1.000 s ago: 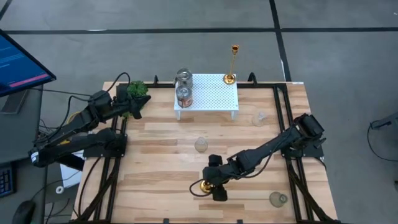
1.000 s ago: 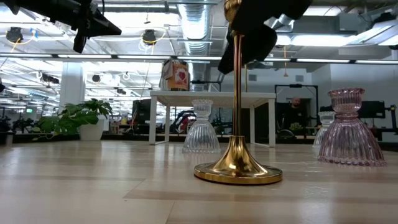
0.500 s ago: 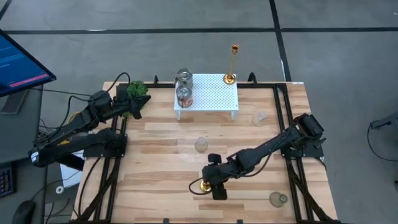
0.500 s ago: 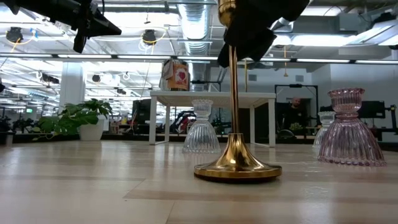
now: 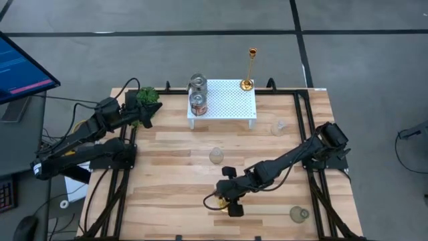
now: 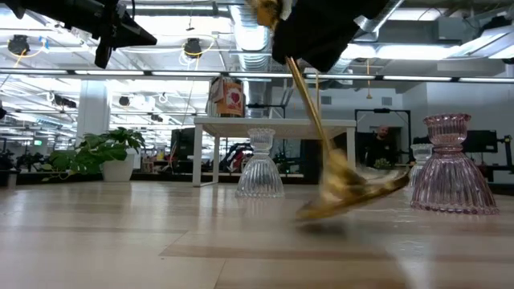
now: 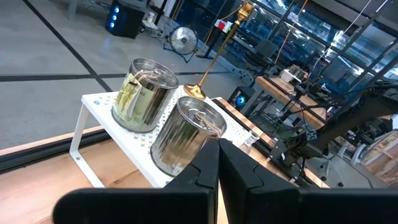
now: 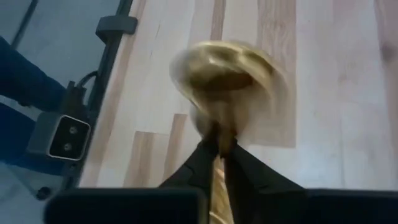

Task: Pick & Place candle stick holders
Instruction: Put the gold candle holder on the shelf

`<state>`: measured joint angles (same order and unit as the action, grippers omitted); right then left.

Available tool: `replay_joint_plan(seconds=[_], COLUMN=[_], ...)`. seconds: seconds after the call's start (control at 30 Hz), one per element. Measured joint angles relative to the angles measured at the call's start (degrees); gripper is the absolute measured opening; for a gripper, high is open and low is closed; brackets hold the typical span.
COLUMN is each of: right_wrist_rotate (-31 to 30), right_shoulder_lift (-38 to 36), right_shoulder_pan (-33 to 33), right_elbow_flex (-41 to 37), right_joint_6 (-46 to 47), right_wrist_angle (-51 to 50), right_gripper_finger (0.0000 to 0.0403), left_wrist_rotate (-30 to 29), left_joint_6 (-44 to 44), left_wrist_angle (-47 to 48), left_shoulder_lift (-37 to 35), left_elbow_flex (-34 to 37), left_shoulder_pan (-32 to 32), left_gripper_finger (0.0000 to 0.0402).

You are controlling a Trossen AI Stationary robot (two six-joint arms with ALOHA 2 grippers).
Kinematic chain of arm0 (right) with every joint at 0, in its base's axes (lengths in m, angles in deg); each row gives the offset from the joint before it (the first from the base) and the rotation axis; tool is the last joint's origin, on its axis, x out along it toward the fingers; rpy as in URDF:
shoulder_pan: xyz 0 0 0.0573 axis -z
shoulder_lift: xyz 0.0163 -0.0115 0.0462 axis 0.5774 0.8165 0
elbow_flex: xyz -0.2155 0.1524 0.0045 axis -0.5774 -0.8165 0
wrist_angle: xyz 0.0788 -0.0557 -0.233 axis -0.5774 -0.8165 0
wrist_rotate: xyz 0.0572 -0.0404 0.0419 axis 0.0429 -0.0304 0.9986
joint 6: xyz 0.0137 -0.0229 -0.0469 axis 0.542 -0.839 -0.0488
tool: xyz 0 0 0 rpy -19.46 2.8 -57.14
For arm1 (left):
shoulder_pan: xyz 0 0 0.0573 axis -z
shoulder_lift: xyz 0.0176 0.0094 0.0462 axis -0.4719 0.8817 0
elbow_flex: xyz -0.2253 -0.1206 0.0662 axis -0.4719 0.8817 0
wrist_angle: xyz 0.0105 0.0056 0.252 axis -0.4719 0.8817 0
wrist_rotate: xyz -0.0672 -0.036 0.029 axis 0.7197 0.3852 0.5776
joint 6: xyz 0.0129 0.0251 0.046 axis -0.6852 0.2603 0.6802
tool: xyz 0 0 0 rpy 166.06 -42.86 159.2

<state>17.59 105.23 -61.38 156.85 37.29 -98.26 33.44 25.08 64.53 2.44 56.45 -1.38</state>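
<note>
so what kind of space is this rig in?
Looks like an industrial lab or workshop, probably a robotics test floor: exposed ducts and strip lights overhead, grey concrete floor around the wooden table, and a monitor beside it, with more benches behind.

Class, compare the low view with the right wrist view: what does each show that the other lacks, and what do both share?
Only the low view shows the clear glass vase, the pink glass vase, the white rack, the potted plant, and that the gold candlestick's base is tipped up off the table.

Only the right wrist view shows the right gripper shut on the thin stem, and a camera at the table's edge.

Both show the tilted gold candlestick, blurred.
</note>
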Motion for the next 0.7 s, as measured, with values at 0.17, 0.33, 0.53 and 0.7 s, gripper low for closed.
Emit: replay_joint_plan(seconds=[0.17,0.33,0.53,0.7], right_wrist_rotate=[-0.63,-3.63,-11.18,-18.15], right_shoulder_lift=[-0.84,-5.14,-12.99,-21.91], right_shoulder_pan=[0.06,1.03,3.38,6.77], right_elbow_flex=[0.00,0.00,0.00,0.02], right_joint_6=[-0.01,-0.80,-3.51,-7.31], right_wrist_angle=[-0.33,-0.71,-3.34,-6.89], right_gripper_finger=[0.0005,0.0006,0.0004,0.0010], left_wrist_rotate=[0.00,-0.01,0.00,-0.02], left_joint_6=[-0.01,-0.01,-0.01,0.01], left_wrist_angle=[0.01,0.00,0.00,0.00], left_shoulder_lift=[0.00,0.00,0.02,0.00], left_elbow_flex=[0.00,0.00,0.00,0.00], left_shoulder_pan=[0.00,0.00,0.00,0.00], left_gripper_finger=[0.0006,0.0006,0.0006,0.0006])
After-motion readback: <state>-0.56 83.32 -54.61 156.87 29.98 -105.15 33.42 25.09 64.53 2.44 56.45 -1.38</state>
